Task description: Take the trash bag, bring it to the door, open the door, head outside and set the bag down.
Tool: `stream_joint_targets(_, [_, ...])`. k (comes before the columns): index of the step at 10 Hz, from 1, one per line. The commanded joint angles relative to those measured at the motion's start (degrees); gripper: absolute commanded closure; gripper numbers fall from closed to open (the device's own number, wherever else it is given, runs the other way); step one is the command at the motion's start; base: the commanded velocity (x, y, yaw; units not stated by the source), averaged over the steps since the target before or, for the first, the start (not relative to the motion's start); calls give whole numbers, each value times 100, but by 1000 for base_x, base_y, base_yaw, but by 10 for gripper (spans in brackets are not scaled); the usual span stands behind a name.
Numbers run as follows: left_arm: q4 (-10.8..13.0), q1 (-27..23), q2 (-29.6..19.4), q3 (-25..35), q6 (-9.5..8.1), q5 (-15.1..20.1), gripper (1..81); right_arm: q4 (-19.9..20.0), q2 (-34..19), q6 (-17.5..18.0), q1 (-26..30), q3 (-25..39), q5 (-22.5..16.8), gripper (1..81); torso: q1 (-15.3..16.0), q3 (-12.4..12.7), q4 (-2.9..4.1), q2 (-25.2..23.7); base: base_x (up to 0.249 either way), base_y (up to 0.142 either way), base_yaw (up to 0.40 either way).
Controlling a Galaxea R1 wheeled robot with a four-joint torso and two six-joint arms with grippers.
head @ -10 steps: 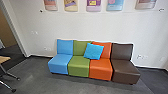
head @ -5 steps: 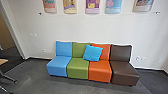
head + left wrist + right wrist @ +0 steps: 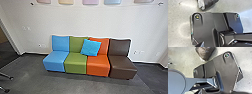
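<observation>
Wrists tilt down toward floor [image 3: 183,62] and dark bag [image 3: 205,52]

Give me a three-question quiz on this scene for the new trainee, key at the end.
1. True or false: the bright blue cushion leans across the green backrest and the orange backrest.
2. In the right wrist view, the crumpled thing beyond the robot's plate looks most like: a) a folded chair, b) a dark bag, c) a poster.
3. Fill in: in the head view, the row's rightmost seat is coloured ____.

Key: 1 true; 2 b; 3 brown.
</observation>
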Motion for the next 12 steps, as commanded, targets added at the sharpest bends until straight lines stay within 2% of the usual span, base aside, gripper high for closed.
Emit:
stream_joint_targets(1, [-23, -315, -180, 43, -132, 457, 10, 74, -469, 19, 270, 511, -303, 10, 352, 26, 5, -544, 0, 0, 0])
stream_joint_targets(3, [-23, -456, -320, 260, -141, 492, 10, 197, -803, 18, 446, 949, -311, 10, 551, -230, -26, -846, 0, 0, 0])
stream_joint_targets(5, [-58, -588, -558, 746, -229, 483, 10, 311, -944, 54, 630, 1232, -320, 10, 758, -304, -28, -1172, 0, 0, 0])
stream_joint_targets(7, [-120, -834, -883, 1097, -589, 510, 10, 390, -1164, 54, 692, 1592, -311, 10, 1008, -311, -28, -1568, 0, 0, 0])
stream_joint_targets(9, [-120, -1255, -849, 1114, -624, 1184, 10, 338, -1565, 45, 824, 2003, -311, 10, 1275, -311, -28, -1992, 0, 0, 0])
stream_joint_targets(10, [-181, -1361, -839, 1176, -633, 1213, 10, 311, -1788, 45, 955, 2128, -320, 10, 1390, -311, -28, -2177, 0, 0, 0])
stream_joint_targets(11, [-390, -1441, -805, 1229, -633, 1204, 10, 320, -2050, 45, 1131, 2180, -337, 10, 1515, -311, -28, -2374, 0, 0, 0])
stream_joint_targets(12, [-559, -1502, -725, 1220, -633, 1213, 10, 320, -2261, 45, 1289, 2234, -520, 10, 1642, -311, -30, -2575, 0, 0, 0])
